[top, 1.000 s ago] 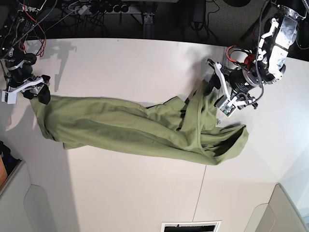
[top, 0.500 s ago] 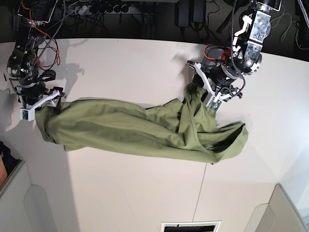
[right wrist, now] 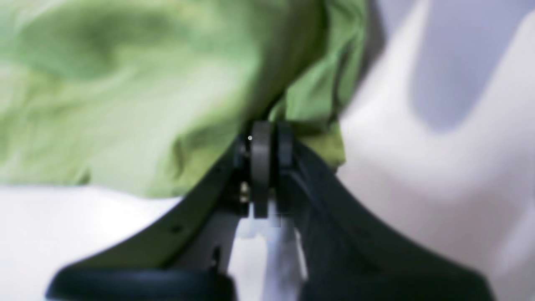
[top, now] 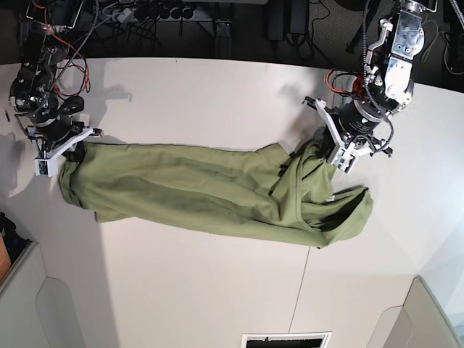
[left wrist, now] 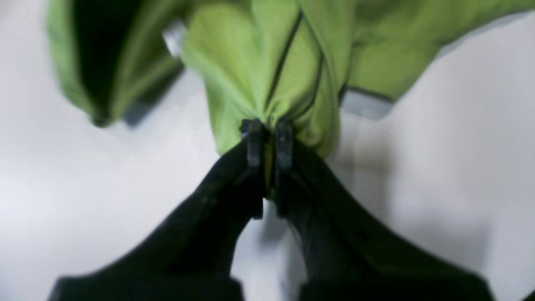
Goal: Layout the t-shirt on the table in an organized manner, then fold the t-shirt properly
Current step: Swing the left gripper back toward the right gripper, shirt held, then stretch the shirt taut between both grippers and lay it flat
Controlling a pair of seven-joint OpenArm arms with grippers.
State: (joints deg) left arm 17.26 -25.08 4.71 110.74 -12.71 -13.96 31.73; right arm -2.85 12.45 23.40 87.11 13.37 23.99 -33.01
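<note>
Both my grippers pinch the shirt (top: 217, 177): left fingers (left wrist: 284, 144) closed on gathered cloth, right fingers (right wrist: 260, 159) closed on the opposite end. Shirt lies stretched sideways across the white counter (top: 181, 290), rumpled, folds bunched near my left gripper (top: 333, 148).

The t-shirt (top: 188, 180) lies across the table (top: 210, 290).

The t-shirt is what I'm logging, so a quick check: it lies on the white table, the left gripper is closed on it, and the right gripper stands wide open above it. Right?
Not quite: the right gripper is shut on the t-shirt, as the right wrist view shows. The rest holds.
</note>
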